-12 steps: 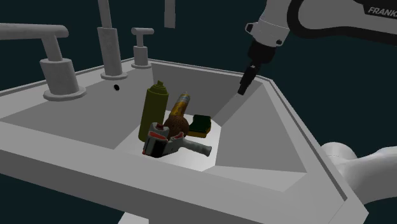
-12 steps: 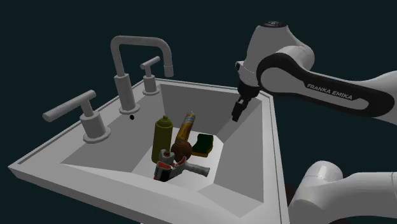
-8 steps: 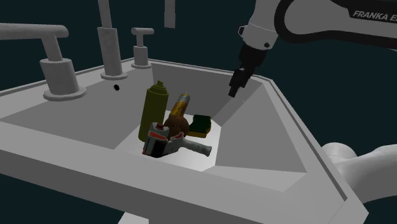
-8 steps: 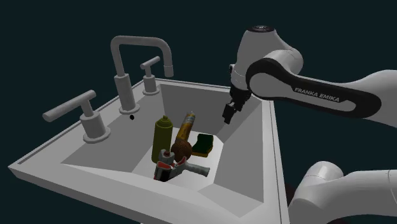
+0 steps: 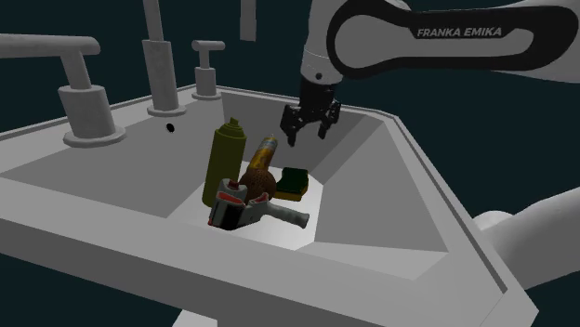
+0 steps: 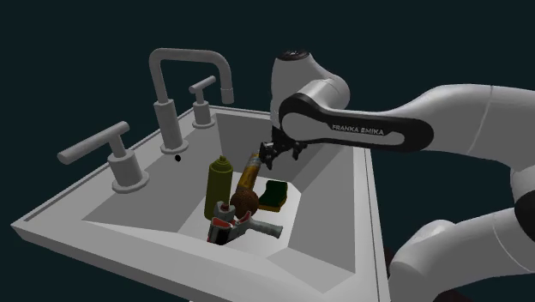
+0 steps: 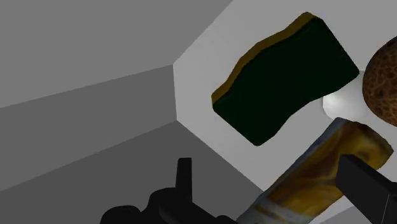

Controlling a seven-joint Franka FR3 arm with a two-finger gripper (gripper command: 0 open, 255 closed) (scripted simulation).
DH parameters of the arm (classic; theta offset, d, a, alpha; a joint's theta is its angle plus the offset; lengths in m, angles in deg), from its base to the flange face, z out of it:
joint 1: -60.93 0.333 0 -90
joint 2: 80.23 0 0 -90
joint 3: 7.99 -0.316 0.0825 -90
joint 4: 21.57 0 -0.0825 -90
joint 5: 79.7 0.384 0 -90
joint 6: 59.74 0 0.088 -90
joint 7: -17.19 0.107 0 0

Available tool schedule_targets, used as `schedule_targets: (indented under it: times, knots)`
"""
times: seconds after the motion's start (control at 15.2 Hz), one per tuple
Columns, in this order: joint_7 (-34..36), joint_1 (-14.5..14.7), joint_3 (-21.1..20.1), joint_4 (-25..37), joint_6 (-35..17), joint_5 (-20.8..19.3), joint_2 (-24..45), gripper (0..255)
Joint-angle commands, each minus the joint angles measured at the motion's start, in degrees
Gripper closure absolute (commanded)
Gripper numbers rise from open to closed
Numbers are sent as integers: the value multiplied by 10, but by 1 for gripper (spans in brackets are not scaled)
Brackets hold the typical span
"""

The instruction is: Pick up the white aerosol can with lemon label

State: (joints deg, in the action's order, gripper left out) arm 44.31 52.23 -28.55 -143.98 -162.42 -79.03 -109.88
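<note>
1. In the sink [image 5: 390, 186] bottom, at the centre of the shoulder view, the can [image 5: 264, 153] lies tilted. Its upper end leans toward the rear wall and its lower end rests against a brown ball [image 5: 257, 178].
2. Neighbours: a green bottle [image 5: 223, 158] stands just left of the can. A sponge [image 5: 295, 181] lies just to its right. A red-and-grey tool [image 5: 246, 209] sits lower in the frame, in front of the ball.
3. Gripper [image 5: 309, 137]: open and empty, hanging just above and to the right of the can's upper end. In the wrist view the can's body shows between the parted fingers, closer to one of them, and neither touches it.
4. Handling, as judged: a stiff cylinder, probably light and not fragile. Its smooth, curved wall could slip or roll under an off-centre pinch.
5. Hold, as judged: across the exposed upper half of the body, one finger on each side of the long axis, clear of the ball. The bottle stands close, so finger room on that side looks tight.
6. Appearance: a mottled yellow-brown label with pale streaks and white bands toward the ends.
</note>
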Motion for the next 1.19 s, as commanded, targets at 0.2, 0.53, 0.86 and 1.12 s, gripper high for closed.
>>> schedule_targets:
  times: [0.2, 0.53, 0.86, 1.12]
  knots:
    - [200, -51, -72, 87, -15, -27, 126, 0]
    - [392, -79, -115, 195, -7, -87, 265, 0]
    - [401, -77, -113, 167, -37, -90, 269, 0]
    - [406, -77, -113, 142, -64, -92, 271, 0]
